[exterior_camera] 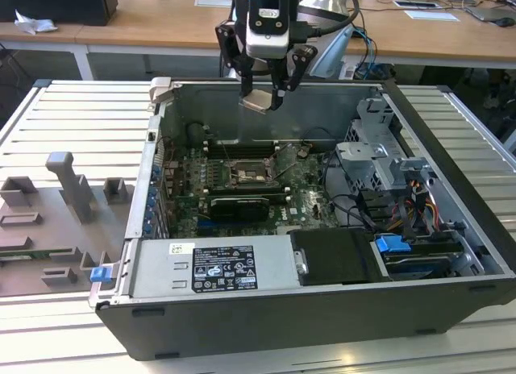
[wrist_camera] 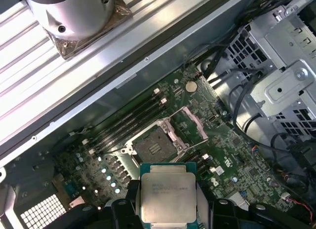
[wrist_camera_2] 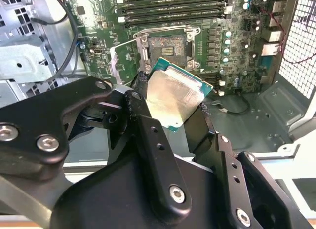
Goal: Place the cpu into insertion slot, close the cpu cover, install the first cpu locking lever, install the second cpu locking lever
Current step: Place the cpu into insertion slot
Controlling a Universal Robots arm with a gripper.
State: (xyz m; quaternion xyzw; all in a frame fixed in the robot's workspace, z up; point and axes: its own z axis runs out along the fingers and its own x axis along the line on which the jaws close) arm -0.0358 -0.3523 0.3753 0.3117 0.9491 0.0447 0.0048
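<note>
The pincer (wrist_camera_2: 174,93) is clenching the cpu (wrist_camera_2: 168,103) by its edges and carrying it at a tilt. Because of that tilt, the cpu is risking a skewed, jammed landing. The insertion slot (wrist_camera_2: 168,49) is lying bare well below the pincer, with the cpu cover (wrist_camera_2: 123,61) standing raised beside it.

The claw (exterior_camera: 262,98) hangs high over the open computer box (exterior_camera: 266,334) and pinches the cpu (exterior_camera: 256,101) between its fingers. The cpu is tilted and sits well above the green board (exterior_camera: 185,189). The insertion slot (exterior_camera: 246,174) is on that board, almost straight under the cpu. A silver box with a sticker (exterior_camera: 214,269) lies along the front. Grey blocks (exterior_camera: 72,189) stand on the striped counter (exterior_camera: 48,116) at the exterior view's left.
</note>
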